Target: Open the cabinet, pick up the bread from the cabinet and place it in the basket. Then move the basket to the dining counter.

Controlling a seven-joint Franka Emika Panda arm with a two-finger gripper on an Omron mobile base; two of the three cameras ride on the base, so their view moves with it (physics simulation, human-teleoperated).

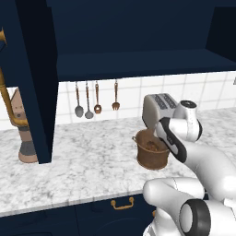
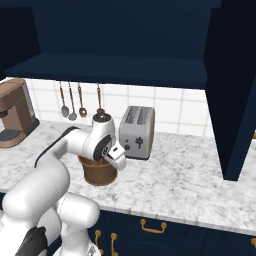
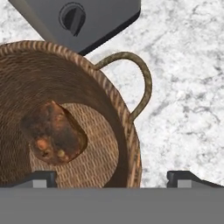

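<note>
Two steps look done for you: the cabinet (image 1: 32, 92) stands open and the bread (image 3: 53, 133) lies in the basket (image 3: 127, 131) at lower left, the gripper (image 3: 111, 177) spread wide and empty above its rim, so carrying it to the dining counter remains.

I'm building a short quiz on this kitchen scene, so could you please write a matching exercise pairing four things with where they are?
Things:
1. bread
2. basket
3. toaster
4. spoons

Places:
A. hanging on the tiled wall
B. behind the basket
C. on the marble worktop, under the claw
D. inside the basket

Pairs: 1-D, 2-C, 3-B, 4-A
</note>
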